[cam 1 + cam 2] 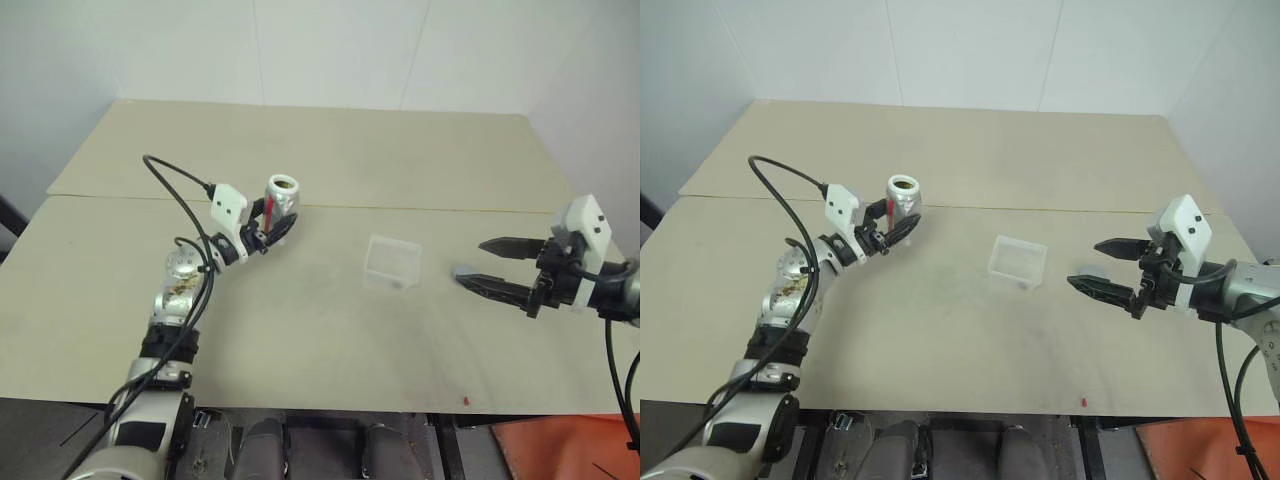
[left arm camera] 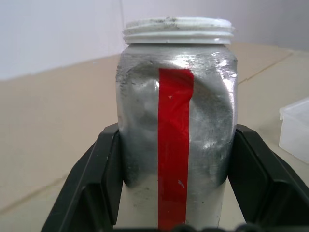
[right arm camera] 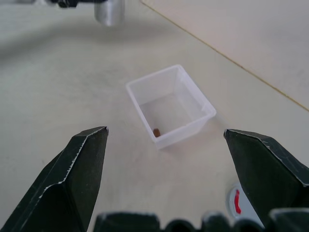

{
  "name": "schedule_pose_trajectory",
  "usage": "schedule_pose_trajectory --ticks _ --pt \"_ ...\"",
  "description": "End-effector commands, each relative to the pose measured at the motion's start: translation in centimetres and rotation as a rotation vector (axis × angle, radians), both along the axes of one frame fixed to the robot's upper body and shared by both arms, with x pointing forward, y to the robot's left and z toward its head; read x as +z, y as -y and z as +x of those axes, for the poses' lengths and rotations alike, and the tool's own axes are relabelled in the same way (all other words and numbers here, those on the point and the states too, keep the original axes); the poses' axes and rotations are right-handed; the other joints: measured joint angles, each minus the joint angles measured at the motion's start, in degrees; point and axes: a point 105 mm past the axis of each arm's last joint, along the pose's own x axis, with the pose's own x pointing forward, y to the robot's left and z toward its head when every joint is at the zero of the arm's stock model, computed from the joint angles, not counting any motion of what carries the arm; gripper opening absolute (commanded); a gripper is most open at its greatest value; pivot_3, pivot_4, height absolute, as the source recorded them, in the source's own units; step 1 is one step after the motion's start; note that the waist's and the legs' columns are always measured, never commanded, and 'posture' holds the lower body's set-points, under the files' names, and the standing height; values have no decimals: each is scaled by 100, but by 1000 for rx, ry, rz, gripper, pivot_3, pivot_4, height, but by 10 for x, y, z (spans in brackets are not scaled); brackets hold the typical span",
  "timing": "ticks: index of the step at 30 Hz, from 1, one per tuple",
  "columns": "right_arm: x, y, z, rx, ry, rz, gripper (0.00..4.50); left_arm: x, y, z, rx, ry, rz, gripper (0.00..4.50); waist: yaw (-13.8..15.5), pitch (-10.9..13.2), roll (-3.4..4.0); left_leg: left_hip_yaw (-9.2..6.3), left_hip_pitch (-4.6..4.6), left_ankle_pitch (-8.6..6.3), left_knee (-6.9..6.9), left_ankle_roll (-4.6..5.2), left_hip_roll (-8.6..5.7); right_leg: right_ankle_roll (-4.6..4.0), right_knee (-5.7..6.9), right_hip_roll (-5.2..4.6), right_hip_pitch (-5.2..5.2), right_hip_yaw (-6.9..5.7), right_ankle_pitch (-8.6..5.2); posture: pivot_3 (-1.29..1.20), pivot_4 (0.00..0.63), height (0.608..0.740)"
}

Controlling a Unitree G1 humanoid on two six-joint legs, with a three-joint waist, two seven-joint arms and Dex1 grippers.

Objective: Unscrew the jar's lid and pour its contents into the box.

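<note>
Left wrist view: left jaws (image 1: 272, 232) clamped on jar (image 1: 281, 197), upright, mouth open, held above bench (image 1: 330, 340) well left of box (image 1: 392, 262) | right jaws (image 1: 487, 269) wide open, empty, beside lid (image 3: 238, 203) lying on bench | risk: contents spill short if jar tips before reaching small box; dented wall may slip.

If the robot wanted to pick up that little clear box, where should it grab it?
Probably by two opposite thin walls, coming straight down from above: the box sits flat on the table with its open top up, and the open right gripper looks wide enough to straddle it.
</note>
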Motion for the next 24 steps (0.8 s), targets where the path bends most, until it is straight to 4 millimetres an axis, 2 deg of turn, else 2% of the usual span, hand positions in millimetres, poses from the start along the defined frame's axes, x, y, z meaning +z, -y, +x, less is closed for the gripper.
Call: schedule_pose_trajectory --ticks 1,6,8,11,13,19,24 --pt "10 -6 -3 21 54 3 4443 11 10 -8 19 44 -93 2705 1 0 0 0 1 0 0 0 0 0 -1 0 1 0 0 0 150 740" --pt "10 -8 -5 20 55 8 4443 2 21 -11 72 105 -155 2705 2 0 0 0 6 -1 -1 2 0 0 -6 0 6 0 0 0 150 740" --pt "10 -9 -6 22 56 8 4443 -5 26 -11 85 125 -159 2705 6 -1 1 0 14 -21 -2 36 0 0 -10 0 14 0 0 0 150 740" --pt "9 -11 -8 27 57 7 4443 -14 32 -9 94 124 -166 2705 3 -1 1 2 66 -33 -10 55 0 0 -27 0 71 -2 0 0 150 740" --pt "9 -11 -9 31 57 5 4443 -17 33 -8 95 133 -165 2705 0 -1 2 1 72 -36 -12 59 0 -1 -69 0 79 -2 0 0 150 740" --pt "9 -12 -11 34 61 0 4443 -31 37 -10 72 111 -114 2705 4 -1 2 1 71 -36 -14 60 0 -1 -72 -1 78 -2 1 0 150 740" --pt "8 -12 -12 34 61 -4 4500 -42 38 -16 47 67 -77 4335 6 -2 3 2 72 -36 -14 60 0 0 -72 -1 79 -2 1 0 150 740"
